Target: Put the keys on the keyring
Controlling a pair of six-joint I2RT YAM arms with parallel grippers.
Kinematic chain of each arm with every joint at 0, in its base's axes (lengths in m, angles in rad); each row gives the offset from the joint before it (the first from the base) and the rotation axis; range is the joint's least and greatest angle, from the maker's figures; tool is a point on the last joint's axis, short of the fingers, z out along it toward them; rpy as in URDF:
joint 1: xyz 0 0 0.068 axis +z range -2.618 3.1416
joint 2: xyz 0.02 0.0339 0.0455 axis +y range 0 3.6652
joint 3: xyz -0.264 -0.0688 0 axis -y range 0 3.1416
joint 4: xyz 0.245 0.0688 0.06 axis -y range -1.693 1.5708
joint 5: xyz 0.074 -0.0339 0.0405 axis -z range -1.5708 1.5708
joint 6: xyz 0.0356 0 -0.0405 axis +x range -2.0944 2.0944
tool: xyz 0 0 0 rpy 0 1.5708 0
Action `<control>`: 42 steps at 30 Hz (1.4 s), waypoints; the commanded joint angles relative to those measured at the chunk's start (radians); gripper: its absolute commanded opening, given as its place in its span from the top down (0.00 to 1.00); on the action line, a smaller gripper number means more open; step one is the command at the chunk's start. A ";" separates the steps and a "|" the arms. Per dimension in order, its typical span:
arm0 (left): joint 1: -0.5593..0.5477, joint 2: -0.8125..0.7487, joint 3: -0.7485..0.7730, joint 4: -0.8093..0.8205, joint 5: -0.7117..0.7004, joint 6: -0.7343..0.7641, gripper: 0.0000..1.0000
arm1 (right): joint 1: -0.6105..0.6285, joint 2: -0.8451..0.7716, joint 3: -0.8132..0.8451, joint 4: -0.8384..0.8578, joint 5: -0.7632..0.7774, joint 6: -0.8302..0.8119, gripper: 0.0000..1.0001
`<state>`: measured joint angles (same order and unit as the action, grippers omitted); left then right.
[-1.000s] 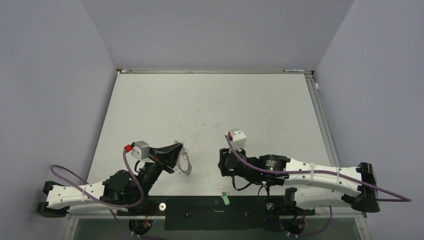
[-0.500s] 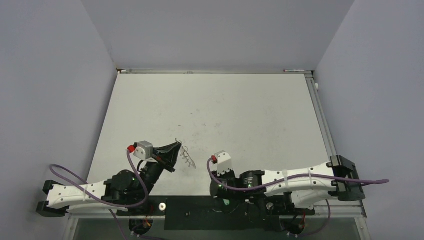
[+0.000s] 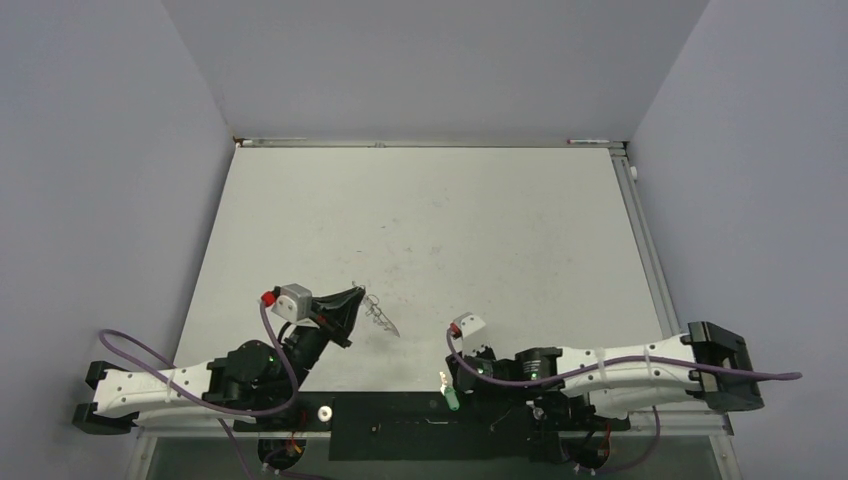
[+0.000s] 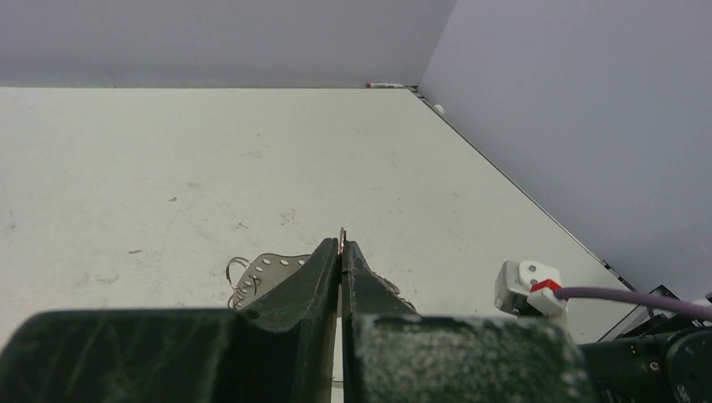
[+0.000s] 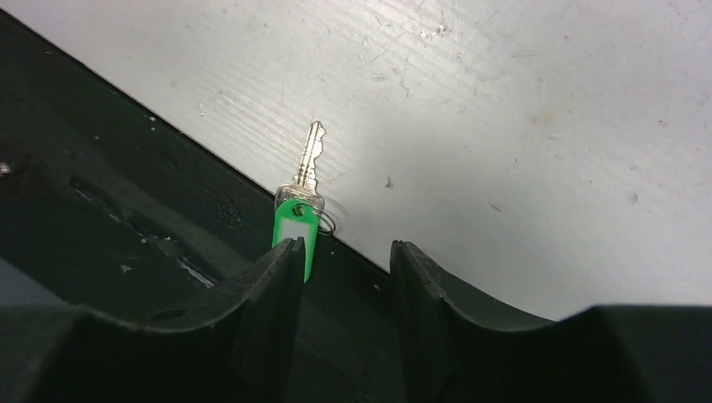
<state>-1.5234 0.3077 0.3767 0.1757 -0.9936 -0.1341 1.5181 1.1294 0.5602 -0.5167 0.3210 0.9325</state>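
Keys (image 5: pixel 302 200) show a silver blade, green white-windowed tag, small wire loop.

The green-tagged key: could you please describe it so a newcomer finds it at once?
Look along the white table's near edge, at the black strip. There, just ahead of the open right gripper, lies a small silver key. Only it carries a bright green tag; the keyring in the left gripper is grey.
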 commanded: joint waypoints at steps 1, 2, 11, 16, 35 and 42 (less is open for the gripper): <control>0.002 -0.012 0.027 0.008 0.034 0.010 1.00 | -0.070 -0.134 -0.089 0.180 -0.143 -0.116 0.58; 0.002 -0.010 0.027 0.010 0.037 0.011 1.00 | -0.082 -0.148 -0.104 0.202 -0.164 -0.128 0.59; 0.002 0.001 0.036 0.008 0.045 0.016 1.00 | -0.091 -0.062 -0.153 0.329 -0.253 -0.193 0.63; 0.002 -0.001 0.036 -0.002 0.049 0.010 1.00 | -0.114 -0.070 -0.179 0.341 -0.239 -0.203 0.65; 0.002 0.031 0.038 0.019 0.064 0.008 1.00 | -0.139 0.007 -0.198 0.399 -0.258 -0.210 0.76; 0.003 0.021 0.037 0.015 0.064 0.008 1.00 | -0.139 -0.016 -0.202 0.388 -0.251 -0.205 0.95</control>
<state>-1.5234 0.3344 0.3767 0.1532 -0.9451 -0.1276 1.3861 1.1152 0.3584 -0.1036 0.0647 0.7334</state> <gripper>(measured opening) 0.007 0.081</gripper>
